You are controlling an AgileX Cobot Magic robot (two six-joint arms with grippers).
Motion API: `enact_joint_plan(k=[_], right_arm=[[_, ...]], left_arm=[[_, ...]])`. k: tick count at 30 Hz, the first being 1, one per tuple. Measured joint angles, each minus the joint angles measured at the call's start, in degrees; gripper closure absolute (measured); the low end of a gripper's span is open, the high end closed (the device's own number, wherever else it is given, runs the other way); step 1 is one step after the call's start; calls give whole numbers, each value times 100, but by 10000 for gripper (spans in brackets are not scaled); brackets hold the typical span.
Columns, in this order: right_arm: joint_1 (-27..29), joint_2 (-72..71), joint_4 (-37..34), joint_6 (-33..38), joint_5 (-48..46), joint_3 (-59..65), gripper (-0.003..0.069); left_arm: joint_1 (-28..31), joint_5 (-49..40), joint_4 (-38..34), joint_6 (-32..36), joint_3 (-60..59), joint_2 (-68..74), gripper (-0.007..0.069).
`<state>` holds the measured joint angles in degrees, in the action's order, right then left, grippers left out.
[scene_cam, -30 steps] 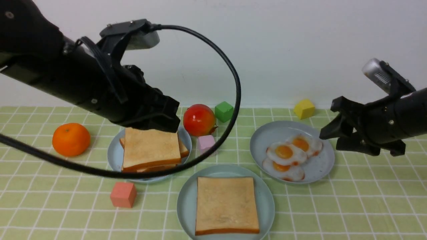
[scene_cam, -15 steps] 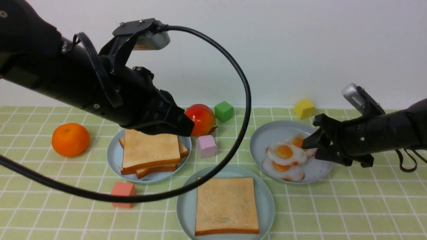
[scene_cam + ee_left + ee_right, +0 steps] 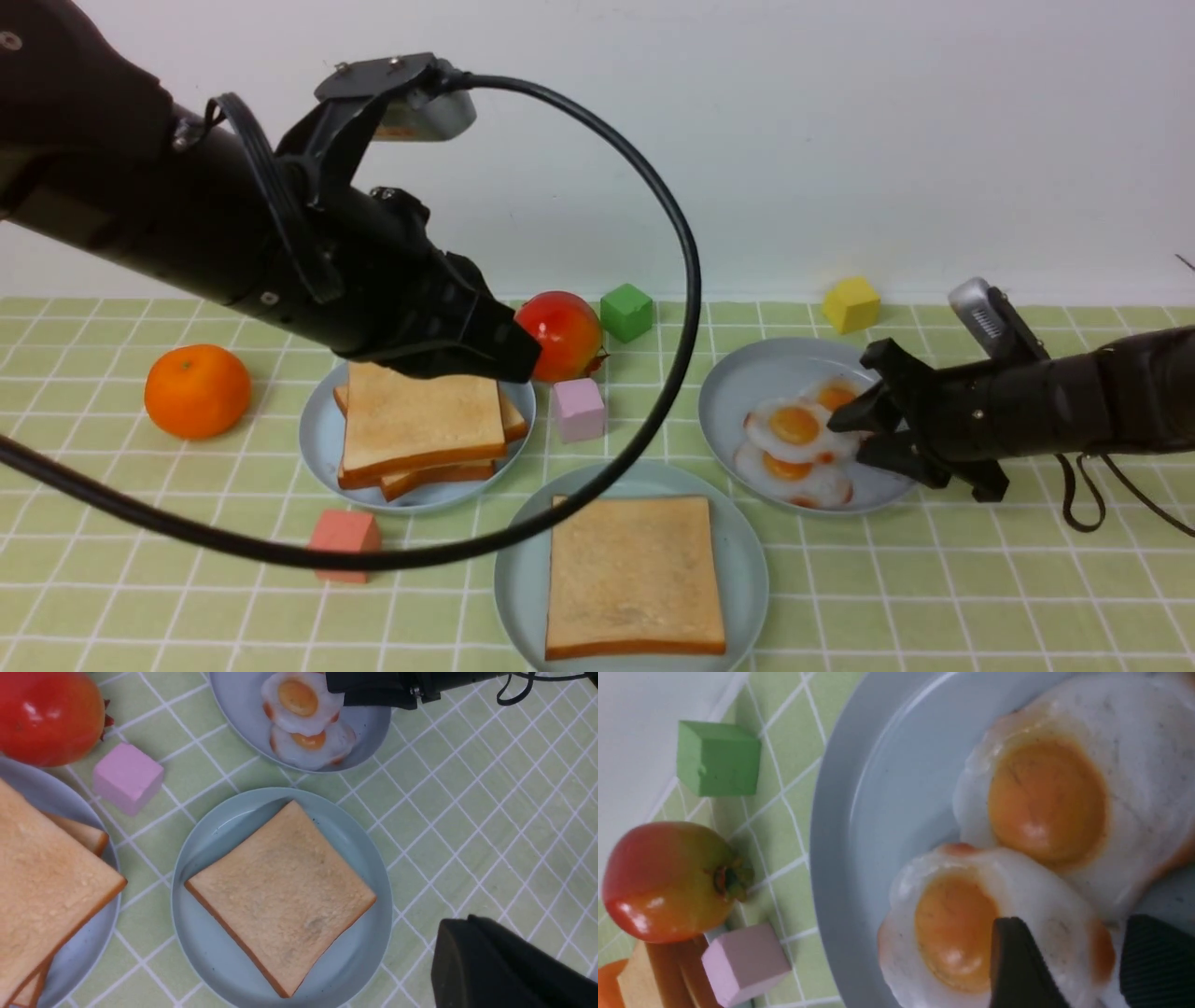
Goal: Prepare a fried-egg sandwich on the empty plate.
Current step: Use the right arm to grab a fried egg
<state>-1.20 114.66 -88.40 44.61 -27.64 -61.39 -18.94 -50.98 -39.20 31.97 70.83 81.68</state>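
Note:
The plate [image 3: 518,569], pale mint, sits front centre with one toast slice [image 3: 635,574] lying flat on it; the left wrist view shows this plate [image 3: 205,942] and its toast [image 3: 280,896] too. Three toy fried eggs overlap on a grey-blue plate [image 3: 738,392] to the right. My right gripper [image 3: 848,431] is low over that plate, jaws open, straddling the right edge of the top egg [image 3: 798,425]. Up close, that egg's [image 3: 952,924] white rim lies between the right gripper [image 3: 1078,961] fingers. My left gripper [image 3: 523,359] hovers shut and empty above the toast stack [image 3: 420,420].
The toast stack rests on a second grey-blue plate [image 3: 322,439]. Around it are an orange [image 3: 196,390], a tomato [image 3: 560,334], and pink [image 3: 579,409], green [image 3: 625,311], yellow [image 3: 850,303] and salmon [image 3: 344,544] cubes. The left arm's cable [image 3: 686,280] loops over the middle.
My right arm has come down and leftward onto the egg plate, its jaws narrowing around the top egg's edge. The left arm shifted slightly right at first, then held still.

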Motion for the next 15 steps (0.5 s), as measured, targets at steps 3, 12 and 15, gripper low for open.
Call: enact_joint_plan(k=[3,12,15], right_arm=[[0,27,-144,195,-21,0,400],[6,14,26,-200,-67,-47,586],[6,-40,111,-270,-105,-51,586]], left_arm=[[0,0,44,-57,0,0,638],[0,-40,668,-821,0,-6,638],[0,-165,1084,-1303,0,-145,638]])
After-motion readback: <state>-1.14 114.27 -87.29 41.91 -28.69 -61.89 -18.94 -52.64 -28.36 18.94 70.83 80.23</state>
